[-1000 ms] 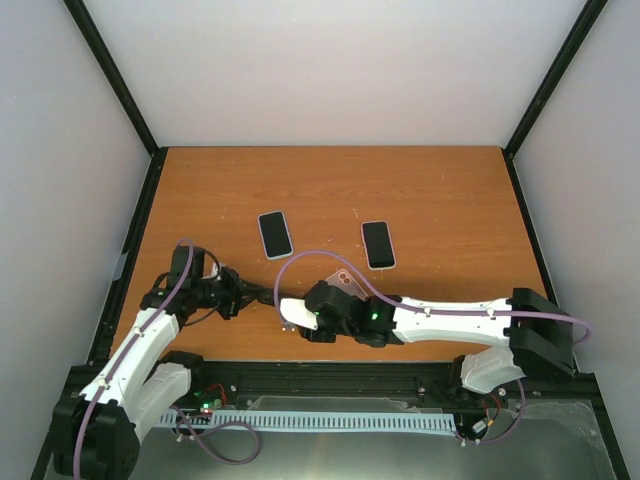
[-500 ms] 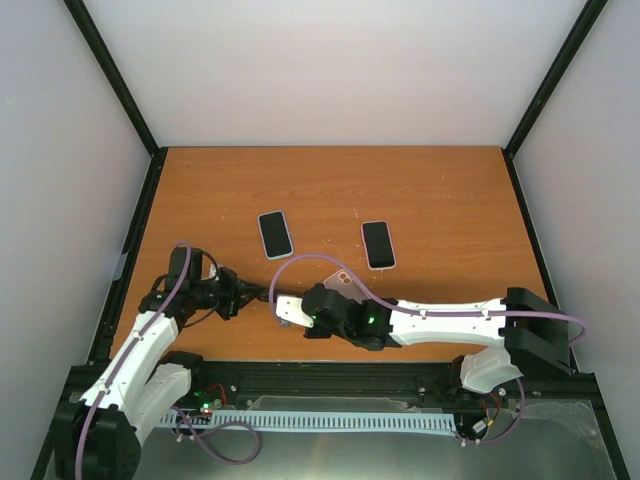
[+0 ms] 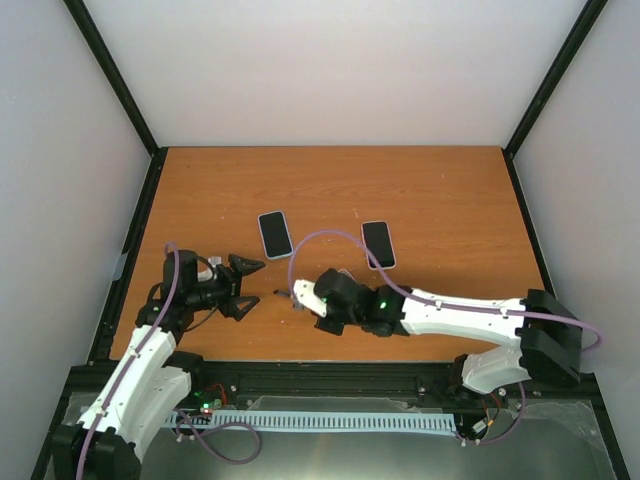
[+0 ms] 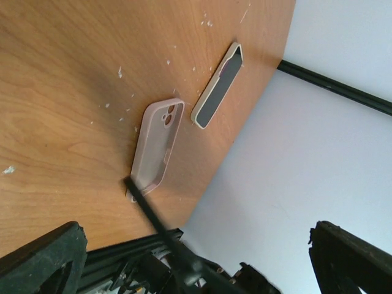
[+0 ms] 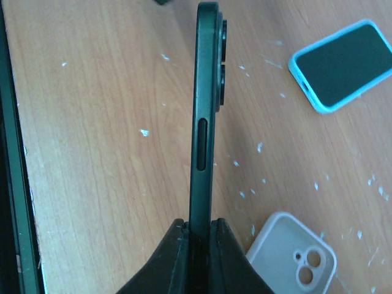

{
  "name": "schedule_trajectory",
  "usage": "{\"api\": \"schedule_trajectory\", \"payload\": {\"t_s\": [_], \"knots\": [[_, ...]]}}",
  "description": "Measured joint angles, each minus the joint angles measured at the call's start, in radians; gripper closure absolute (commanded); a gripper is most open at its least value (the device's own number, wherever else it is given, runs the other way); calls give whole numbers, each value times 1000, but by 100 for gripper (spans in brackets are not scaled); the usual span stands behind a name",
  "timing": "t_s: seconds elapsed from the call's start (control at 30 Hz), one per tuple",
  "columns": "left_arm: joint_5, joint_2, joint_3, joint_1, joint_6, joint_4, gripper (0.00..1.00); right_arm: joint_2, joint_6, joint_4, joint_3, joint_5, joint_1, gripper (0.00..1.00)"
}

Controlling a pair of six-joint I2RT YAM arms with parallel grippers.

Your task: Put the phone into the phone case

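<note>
Dark phone [image 5: 205, 122] is pinched in the right gripper [image 5: 197, 236], not in yet. The pale case [image 4: 158, 147] waits on the surface [image 3: 440, 200]. The left gripper [image 3: 243, 284] is spread apart.

No readable text or labels anywhere.

Seen from the right wrist, the phone [image 5: 202, 122] stands edge-on, its lower end buried between the right fingers [image 5: 174, 257], screen out of sight. The phone case [image 5: 294, 260] runs off the bottom edge; from above, the right arm [image 3: 450, 310] covers most of it. The left fingers [image 4: 43, 260] are cropped too.
</note>
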Motion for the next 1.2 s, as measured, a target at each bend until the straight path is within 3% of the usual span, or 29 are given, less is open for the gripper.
{"api": "schedule_trajectory", "payload": {"t_s": [0.3,0.47,0.7,1.2], "knots": [[-67,37,12,0,182,24,2,-128,213,-179,17,-275,-384,97],[-56,91,23,-3,304,58,7,-133,277,-268,17,-404,-512,97],[-63,135,23,-40,389,89,12,-53,331,-312,19,-530,-620,97],[-97,217,18,-123,416,190,19,93,343,-280,-3,-603,-661,97]]}}
